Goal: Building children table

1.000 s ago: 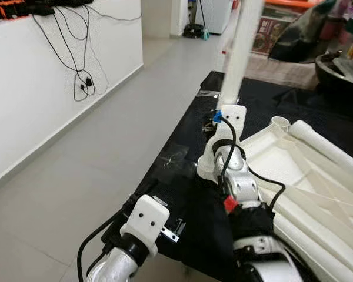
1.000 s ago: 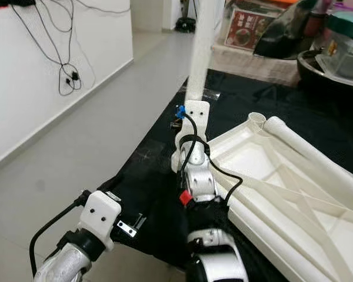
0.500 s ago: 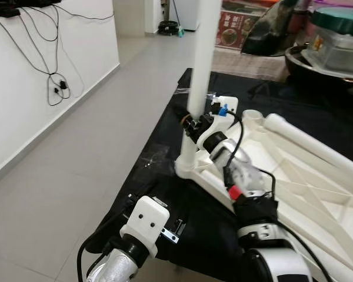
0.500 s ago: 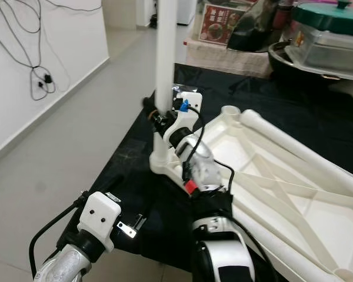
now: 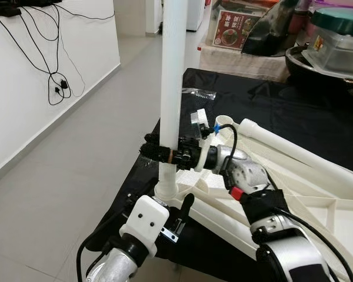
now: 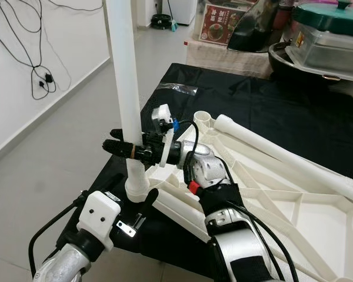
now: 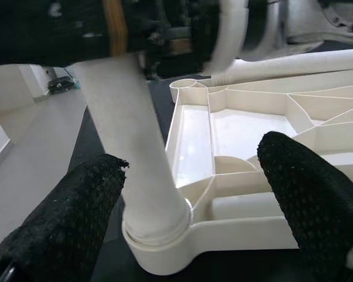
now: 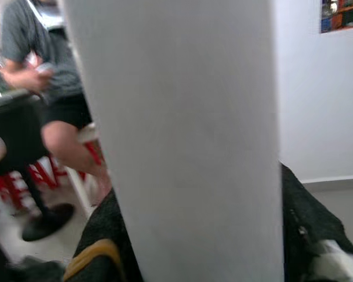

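right gripper [image 5: 160, 154] is clamped on the white table leg [image 5: 172, 76], its black fingers wrapped around the tube from the 3 o'clock side, a little above the tube's lower end; from my head cameras i see the leg standing upright with its foot seated in the round corner socket [image 5: 166, 192] of the white tabletop [image 5: 317, 194], which lies upside down, ribs showing, on the black-covered surface [image 5: 270, 106]. a second white leg [image 5: 300, 154] lies flat along the tabletop's far edge, running toward 4 o'clock from another open socket [image 5: 225, 121] at the far corner. my right wrist camera is pressed close to the tube, so i get the pale leg [image 8: 182, 141] across the middle with dark finger material on both sides, and a seated person [image 8: 41, 70] blurred in the background. left gripper [image 7: 188, 200] sits at 6 o'clock of the socket, low and near the edge of the black surface, fingers spread wide and holding nothing; in the left wrist camera i see one black textured fingertip [image 7: 65, 217] on one side and the other on the far side, with the leg's base and the socket between them, apart from both pads. on the floor side at 9 o'clock there is a white wall [image 5: 41, 88] with dangling black cables [image 5: 59, 82], and at 1 o'clock beyond the black surface sit a dark pot [image 5: 323, 59] and a printed box [image 5: 232, 29]
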{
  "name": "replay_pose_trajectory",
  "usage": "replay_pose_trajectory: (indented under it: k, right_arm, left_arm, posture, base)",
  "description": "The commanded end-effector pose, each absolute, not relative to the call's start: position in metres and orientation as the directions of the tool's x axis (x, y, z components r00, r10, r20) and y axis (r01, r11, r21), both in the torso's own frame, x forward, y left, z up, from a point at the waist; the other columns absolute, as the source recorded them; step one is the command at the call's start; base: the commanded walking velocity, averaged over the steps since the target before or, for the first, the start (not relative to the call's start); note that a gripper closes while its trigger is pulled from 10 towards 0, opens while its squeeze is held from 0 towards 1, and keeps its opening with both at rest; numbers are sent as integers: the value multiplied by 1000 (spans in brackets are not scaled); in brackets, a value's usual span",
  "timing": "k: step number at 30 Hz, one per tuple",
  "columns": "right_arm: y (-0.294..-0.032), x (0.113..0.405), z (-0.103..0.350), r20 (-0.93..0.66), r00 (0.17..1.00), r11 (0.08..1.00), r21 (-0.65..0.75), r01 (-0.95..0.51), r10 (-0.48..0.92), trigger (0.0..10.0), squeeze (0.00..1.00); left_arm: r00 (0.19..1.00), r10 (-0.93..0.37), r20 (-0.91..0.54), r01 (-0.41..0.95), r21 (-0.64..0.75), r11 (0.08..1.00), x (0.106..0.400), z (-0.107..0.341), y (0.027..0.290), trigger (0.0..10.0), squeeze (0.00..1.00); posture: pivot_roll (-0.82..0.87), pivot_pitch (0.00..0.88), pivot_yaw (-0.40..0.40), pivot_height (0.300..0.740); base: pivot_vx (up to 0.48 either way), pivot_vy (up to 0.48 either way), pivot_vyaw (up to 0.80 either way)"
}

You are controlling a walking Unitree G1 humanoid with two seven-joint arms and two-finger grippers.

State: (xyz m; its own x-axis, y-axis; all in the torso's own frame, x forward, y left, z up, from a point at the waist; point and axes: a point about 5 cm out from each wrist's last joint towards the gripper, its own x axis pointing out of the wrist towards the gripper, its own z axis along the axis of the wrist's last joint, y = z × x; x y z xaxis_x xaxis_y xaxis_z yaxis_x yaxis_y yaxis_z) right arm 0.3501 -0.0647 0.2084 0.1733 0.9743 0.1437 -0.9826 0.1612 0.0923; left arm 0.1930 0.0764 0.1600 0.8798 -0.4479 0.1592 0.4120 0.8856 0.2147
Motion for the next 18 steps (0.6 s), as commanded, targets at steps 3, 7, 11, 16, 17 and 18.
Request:
replay_pose_trajectory:
  k: [3, 7, 11, 16, 17, 18]
  right_arm:
    - [-60, 354, 212, 187, 237, 211, 147, -966, 953, 0, 0]
    - [-64, 367, 212, 143, 498, 488, 104, -867, 855, 0, 0]
    - [-68, 376, 207, 99, 680, 675, 84, -733, 727, 0, 0]
    - [-92, 385, 192, -1, 962, 961, 47, -274, 274, 0, 0]
    - [-99, 384, 189, -11, 986, 986, 34, -163, 164, 0, 0]
    - [-99, 384, 189, -11, 986, 986, 34, -163, 164, 0, 0]
  left_arm:
    - [883, -447, 144, 412, 219, 884, 193, 157, 76, 10000, 0]
    - [883, -447, 143, 412, 217, 885, 192, 157, 76, 10000, 0]
    - [883, -448, 142, 413, 217, 884, 192, 156, 76, 10000, 0]
    - [882, -450, 140, 416, 219, 883, 193, 156, 76, 10000, 0]
    - [882, -451, 140, 416, 219, 882, 193, 156, 76, 10000, 0]
    - [882, -451, 140, 416, 219, 882, 193, 156, 76, 10000, 0]
  posture:
    - [140, 63, -83, 740]
    - [137, 63, -80, 740]
    - [133, 65, -81, 740]
    - [129, 68, -78, 740]
    - [129, 68, -78, 740]
    - [129, 68, -78, 740]
  base:
    - [0, 0, 0]
    - [0, 0, 0]
    - [0, 0, 0]
    - [0, 0, 0]
    - [0, 0, 0]
    - [0, 0, 0]
